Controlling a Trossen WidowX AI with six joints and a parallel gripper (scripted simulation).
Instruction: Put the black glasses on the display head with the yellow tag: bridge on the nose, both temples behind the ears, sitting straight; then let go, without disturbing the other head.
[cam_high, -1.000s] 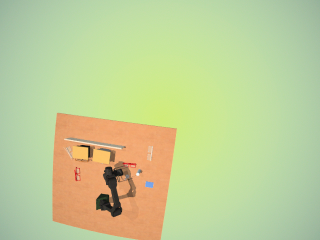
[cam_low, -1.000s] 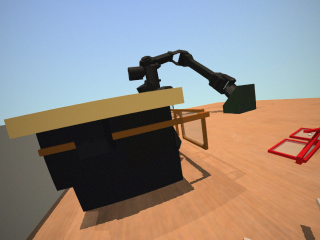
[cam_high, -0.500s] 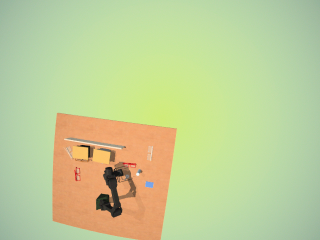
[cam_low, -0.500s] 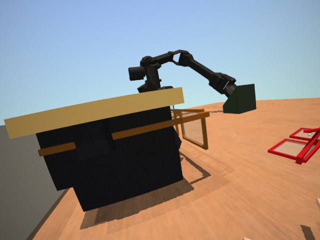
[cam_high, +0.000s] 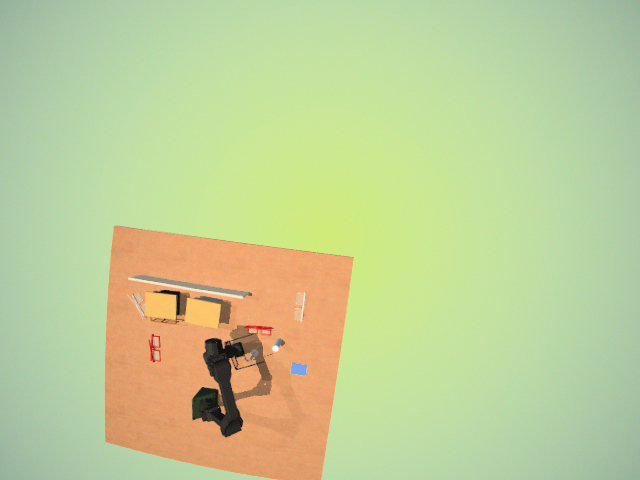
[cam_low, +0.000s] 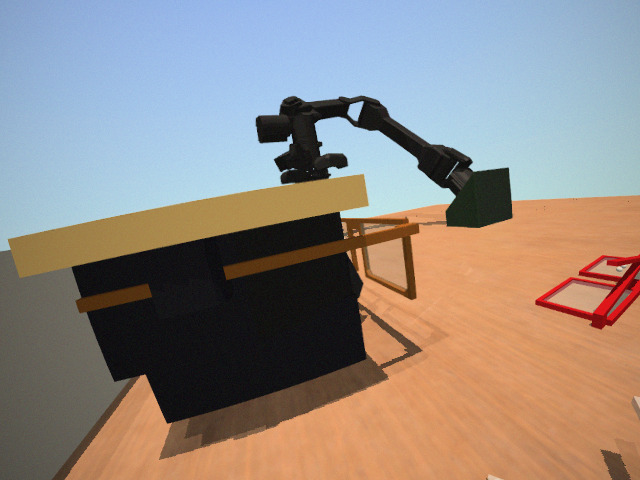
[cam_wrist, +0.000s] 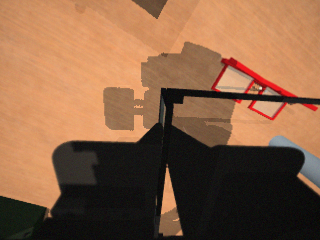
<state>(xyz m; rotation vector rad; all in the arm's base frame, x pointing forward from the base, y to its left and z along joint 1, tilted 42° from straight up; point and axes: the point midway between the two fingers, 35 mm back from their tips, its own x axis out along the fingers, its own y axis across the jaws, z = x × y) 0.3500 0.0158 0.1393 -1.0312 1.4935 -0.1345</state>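
Note:
My gripper (cam_wrist: 162, 128) (cam_high: 238, 352) is shut on the black glasses (cam_wrist: 225, 95) (cam_high: 248, 364) and holds them in the air above the table, right of the two display heads. The thin black frame stands upright between my fingers in the wrist view. Two box-shaped heads with yellow-orange tops (cam_high: 160, 304) (cam_high: 203, 312) stand side by side in front of a low wall. The left one (cam_low: 222, 310) wears brown glasses (cam_low: 387, 258). I cannot make out any tag. In the exterior view my fingers are hidden behind that head's top.
Red glasses (cam_wrist: 255, 92) (cam_high: 259, 329) lie just beyond the held pair. A second red pair (cam_high: 155, 348) (cam_low: 584, 294) lies left. A grey-blue cylinder (cam_high: 278, 345), a blue square (cam_high: 298, 368) and pale glasses (cam_high: 301, 303) lie to the right. The low wall (cam_high: 188, 285) runs behind the heads.

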